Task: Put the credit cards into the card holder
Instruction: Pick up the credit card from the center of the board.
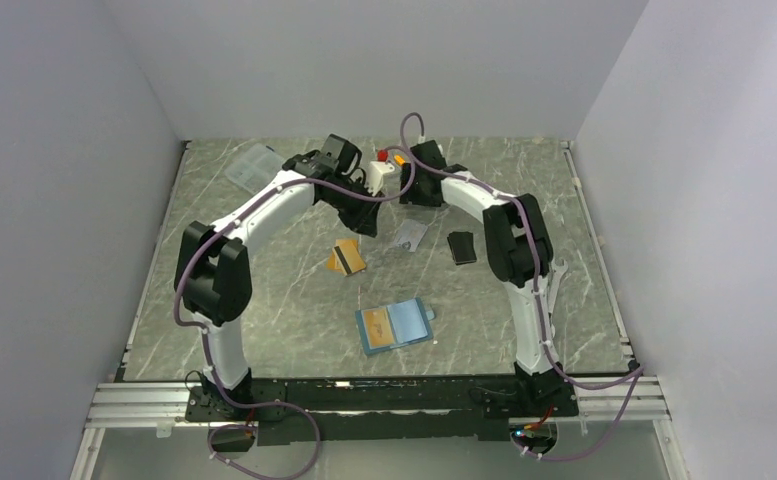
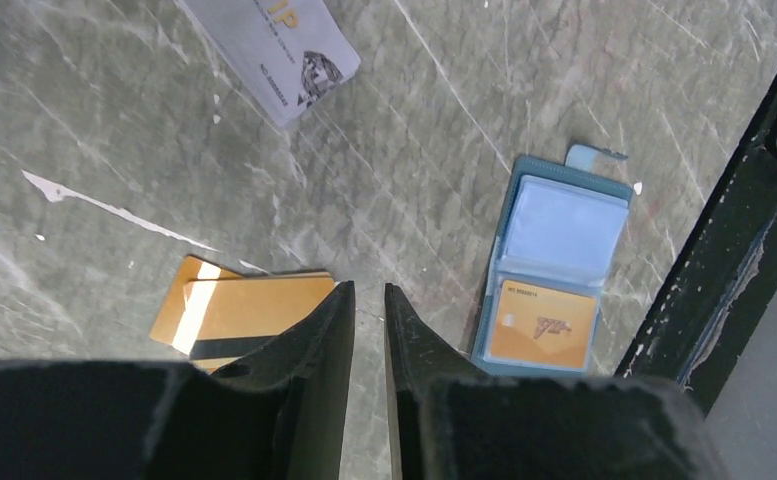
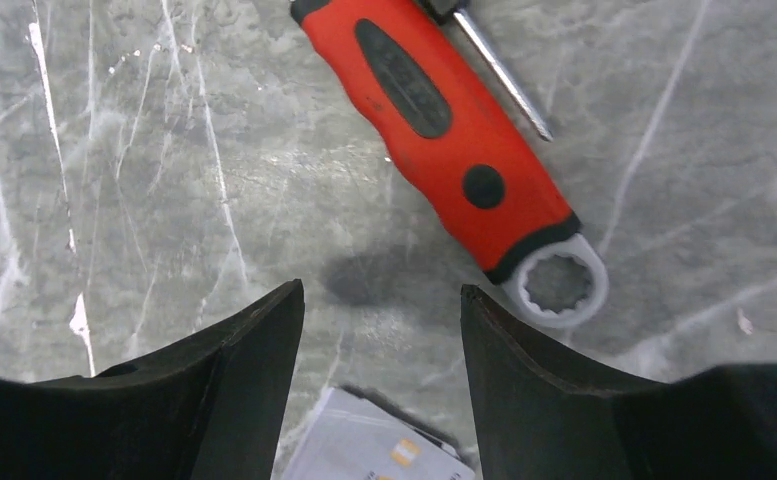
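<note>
The teal card holder lies open on the table, near centre. In the left wrist view an orange-gold card sits in its lower pocket. Two overlapping orange-gold cards with a dark stripe lie left of centre; they also show by my left fingers. A silver-grey printed card lies flat further back. My left gripper hovers above the table just right of the gold cards, its jaws nearly together and empty. My right gripper is open and empty over the far table.
A red-handled tool with a white ring end lies ahead of my right fingers, and shows red at the back. A white printed item sits under the right gripper. A black item lies right of centre and a clear packet far left.
</note>
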